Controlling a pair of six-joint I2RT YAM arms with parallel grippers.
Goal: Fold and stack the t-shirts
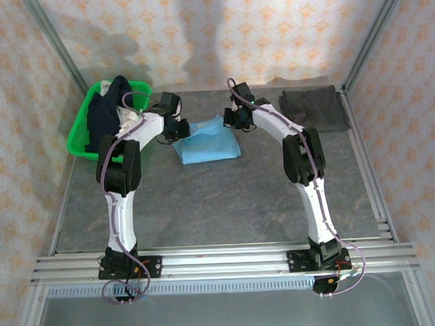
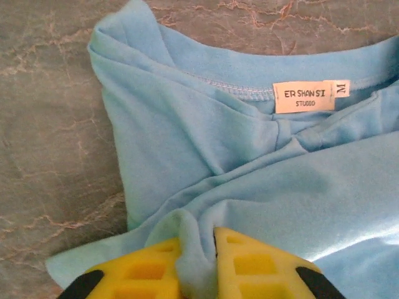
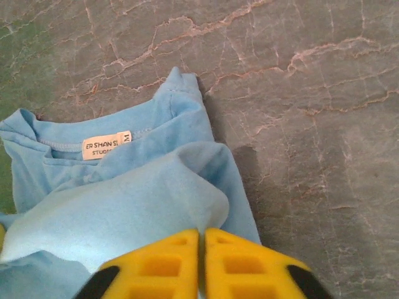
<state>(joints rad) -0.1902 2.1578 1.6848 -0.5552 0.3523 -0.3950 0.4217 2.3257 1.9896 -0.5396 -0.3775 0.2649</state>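
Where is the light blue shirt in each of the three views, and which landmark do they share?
Top external: shirt, just above centre.
Left wrist: shirt, centre and right; left end effector pinches a fold.
Right wrist: shirt, lower left, up to the right end effector.
Shared landmark: white neck label, in both wrist views; too small to tell from above.

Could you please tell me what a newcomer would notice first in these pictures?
The light blue t-shirt lying toward the far middle of the table stands out first, with the left fingers and right fingers, both bright yellow, pinched shut on folds of it. Next come the green basket heaped with dark clothes at the far left and a dark grey shirt at the far right.
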